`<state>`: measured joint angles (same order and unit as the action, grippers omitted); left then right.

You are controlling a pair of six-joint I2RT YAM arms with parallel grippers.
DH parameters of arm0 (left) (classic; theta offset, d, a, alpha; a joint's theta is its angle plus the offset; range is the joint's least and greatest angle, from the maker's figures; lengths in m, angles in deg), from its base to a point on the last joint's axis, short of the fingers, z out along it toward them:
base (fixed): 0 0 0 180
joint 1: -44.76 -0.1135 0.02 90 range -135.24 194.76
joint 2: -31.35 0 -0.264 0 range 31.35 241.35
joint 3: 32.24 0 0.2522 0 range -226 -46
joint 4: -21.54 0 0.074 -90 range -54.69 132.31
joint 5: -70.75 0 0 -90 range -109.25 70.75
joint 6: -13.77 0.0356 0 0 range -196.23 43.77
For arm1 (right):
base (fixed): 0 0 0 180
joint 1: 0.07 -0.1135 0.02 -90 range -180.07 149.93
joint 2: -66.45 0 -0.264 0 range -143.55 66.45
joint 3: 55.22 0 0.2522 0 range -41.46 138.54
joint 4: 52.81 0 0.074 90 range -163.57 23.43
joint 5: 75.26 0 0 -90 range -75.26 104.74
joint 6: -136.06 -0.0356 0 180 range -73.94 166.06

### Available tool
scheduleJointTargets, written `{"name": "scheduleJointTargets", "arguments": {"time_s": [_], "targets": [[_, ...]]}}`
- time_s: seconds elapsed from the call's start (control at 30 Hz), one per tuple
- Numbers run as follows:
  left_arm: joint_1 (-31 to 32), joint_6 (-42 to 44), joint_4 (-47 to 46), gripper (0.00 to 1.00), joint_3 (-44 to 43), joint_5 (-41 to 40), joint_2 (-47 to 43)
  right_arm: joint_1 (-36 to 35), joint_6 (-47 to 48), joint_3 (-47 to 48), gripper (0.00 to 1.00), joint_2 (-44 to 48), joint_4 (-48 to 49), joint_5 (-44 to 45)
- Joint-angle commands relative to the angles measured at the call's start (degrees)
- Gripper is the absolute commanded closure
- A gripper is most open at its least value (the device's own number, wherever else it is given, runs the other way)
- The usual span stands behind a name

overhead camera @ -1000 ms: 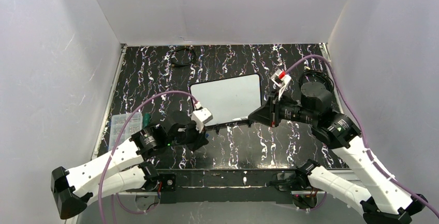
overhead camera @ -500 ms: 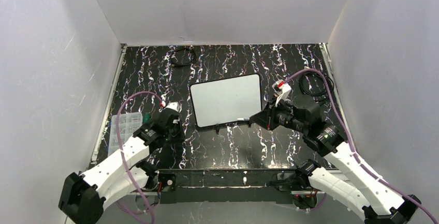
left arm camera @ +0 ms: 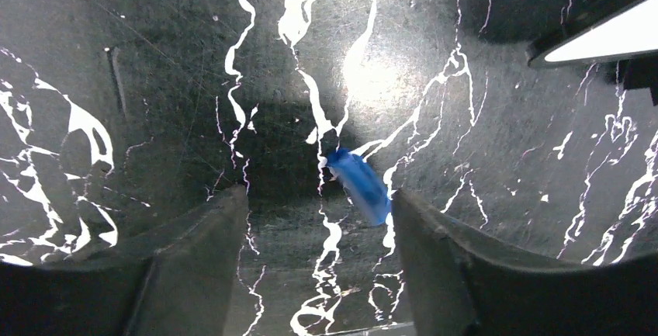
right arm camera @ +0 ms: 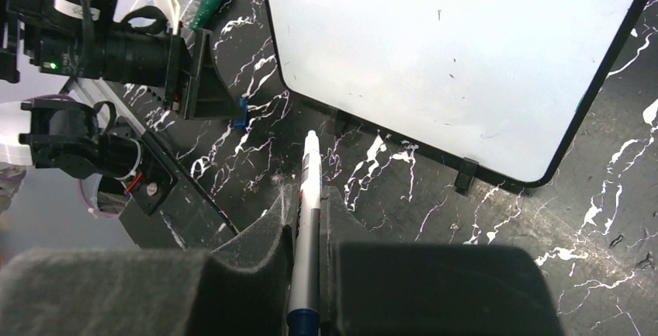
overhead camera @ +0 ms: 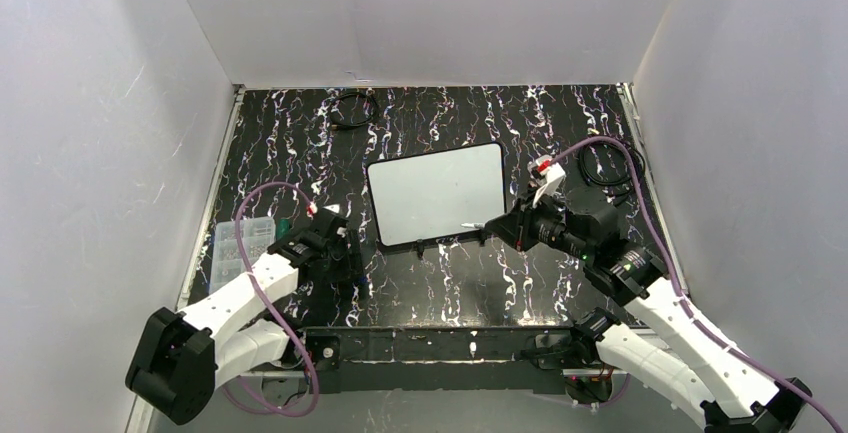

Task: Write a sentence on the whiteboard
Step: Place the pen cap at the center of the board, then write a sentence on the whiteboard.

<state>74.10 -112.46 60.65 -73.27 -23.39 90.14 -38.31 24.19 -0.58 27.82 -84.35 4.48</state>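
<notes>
The whiteboard (overhead camera: 437, 193) lies flat mid-table, its face blank white (right arm camera: 458, 57); no sentence shows on it. My right gripper (overhead camera: 503, 225) is shut on a white, uncapped marker (right arm camera: 311, 157) that points at the board's near edge, its tip just short of the frame. The gripper (right arm camera: 310, 195) pinches the barrel between both pads. My left gripper (overhead camera: 345, 258) hovers low over the table to the left of the board, jaws open (left arm camera: 318, 196). A blurred blue marker cap (left arm camera: 358, 185) sits loose between the fingers, near the right one. One board corner (left arm camera: 605, 37) shows at the upper right.
A clear plastic box (overhead camera: 240, 243) and a green-handled screwdriver (right arm camera: 208, 4) lie at the table's left edge. A black cable coil (overhead camera: 352, 110) rests at the back. A purple cable loops over black gear (overhead camera: 610, 168) at the right. White walls enclose the table.
The left gripper pulled away leftwards from the marker, then opened and let go of the blue cap. The right gripper drew back slightly, still holding the marker.
</notes>
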Motion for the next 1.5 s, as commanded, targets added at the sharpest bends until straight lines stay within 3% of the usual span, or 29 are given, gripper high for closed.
{"name": "scheduleJointTargets", "arguments": {"time_s": [0.0, 0.13, 0.27, 0.43, 0.53, 0.6, 0.8, 1.13, 1.27, 1.47], "targets": [[-1.04, 0.14, 3.53, 0.27, -1.7, -1.64, -2.0, 0.18, 1.92, -0.63, 0.99, -0.14, 5.39, -0.24], [-2.76, 4.39, 9.88, 0.13, -8.74, -1.9, -6.75, 0.14, 2.4, 0.62, 0.99, -1.85, 6.92, -1.15], [-6.25, 13.72, 13.0, 0.11, -17.9, 1.97, -8.59, 0.02, 3.15, 2.39, 0.99, -5.66, 8.35, -2.52], [-14.16, 24.73, 7.33, 0.13, -25.86, 16.66, -6.05, -3.05, 3.12, 4.93, 0.99, -11.65, 12.17, 3.0], [-19.42, 26.62, -0.72, 0.15, -27.63, 29.22, -2.32, -7.02, 3.7, 6.41, 0.99, -15.71, 15.75, 8.25], [-21.67, 26.7, -5.52, 0.19, -28.18, 35.97, 1.16, -9.5, 4.22, 7.73, 0.99, -18.57, 18.09, 11.44], [-23.25, 25.77, -14.34, 0.34, -28.55, 44.42, 10.52, -12.28, 4.94, 11.22, 0.99, -26.77, 25.44, 13.6], [-23.45, 26.71, -14.24, 0.55, -28.42, 46.04, 18.02, -15.6, 6.93, 19.71, 0.99, -39.86, 29.44, 13.61], [-23.41, 25.78, -15.49, 0.68, -28.69, 47.66, 19.59, -16.43, 7.65, 21.8, 0.99, -42.67, 29.69, 13.77], [-23.45, 25.34, -16.14, 0.77, -28.61, 48.21, 20.45, -17.2, 8.46, 23.0, 0.99, -44.82, 28.73, 16.01]]}}
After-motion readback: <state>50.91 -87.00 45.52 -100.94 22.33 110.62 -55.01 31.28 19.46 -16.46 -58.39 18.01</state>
